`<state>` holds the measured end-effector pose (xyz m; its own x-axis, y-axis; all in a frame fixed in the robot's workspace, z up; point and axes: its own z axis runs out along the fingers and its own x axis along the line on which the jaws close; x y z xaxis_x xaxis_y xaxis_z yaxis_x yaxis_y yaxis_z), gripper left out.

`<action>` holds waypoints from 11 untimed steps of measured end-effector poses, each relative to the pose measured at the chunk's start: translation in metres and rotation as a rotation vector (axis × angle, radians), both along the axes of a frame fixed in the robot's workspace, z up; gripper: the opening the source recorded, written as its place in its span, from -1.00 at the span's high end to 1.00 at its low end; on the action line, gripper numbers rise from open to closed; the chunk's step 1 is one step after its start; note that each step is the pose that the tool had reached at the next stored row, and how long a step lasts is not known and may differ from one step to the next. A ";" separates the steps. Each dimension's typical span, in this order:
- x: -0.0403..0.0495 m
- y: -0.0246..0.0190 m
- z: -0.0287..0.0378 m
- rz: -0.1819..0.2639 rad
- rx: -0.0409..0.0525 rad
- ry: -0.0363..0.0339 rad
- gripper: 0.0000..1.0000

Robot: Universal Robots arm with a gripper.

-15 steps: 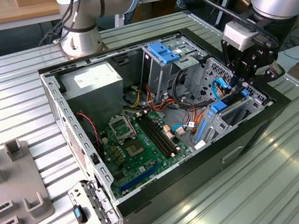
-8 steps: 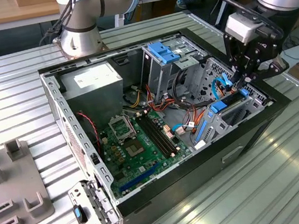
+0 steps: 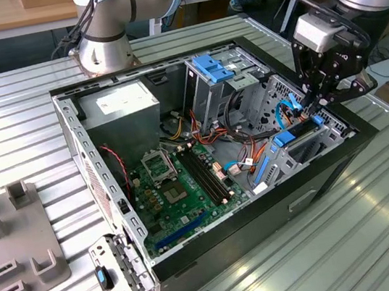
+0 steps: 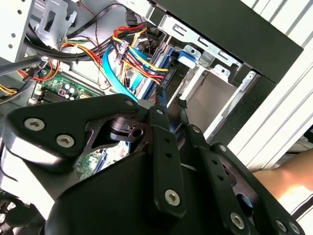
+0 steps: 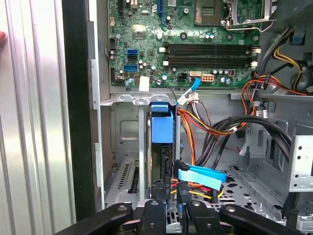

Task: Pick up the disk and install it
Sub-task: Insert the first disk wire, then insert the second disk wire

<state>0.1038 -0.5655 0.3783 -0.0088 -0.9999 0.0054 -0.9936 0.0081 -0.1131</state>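
While seated on edge in the drive bay (image 5: 128, 147), disk (image 5: 161, 132): gripper (image 5: 171, 208) is narrowly open beside its rear; press squarely, clear of cables (image 5: 205, 129).

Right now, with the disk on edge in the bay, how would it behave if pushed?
The disk looks like a metal slab in a blue plastic frame, so it is probably stiff and heavy for its size. On edge between the bay walls, it would likely slide rather than tip. The cables beside it might snag.
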 end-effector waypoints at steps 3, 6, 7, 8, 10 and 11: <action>0.0026 0.0002 -0.0001 0.000 -0.0011 0.0255 0.51; 0.0034 0.0003 -0.0002 0.000 -0.0010 0.0336 0.51; 0.0035 0.0003 -0.0002 0.000 -0.0010 0.0340 0.51; 0.0035 0.0003 -0.0002 0.000 -0.0010 0.0346 0.51; 0.0035 0.0002 -0.0002 0.000 -0.0010 0.0348 0.51; 0.0035 0.0003 -0.0002 0.000 -0.0010 0.0348 0.51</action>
<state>0.1072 -0.5652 0.3782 -0.0087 -0.9999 0.0067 -0.9969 0.0082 -0.0785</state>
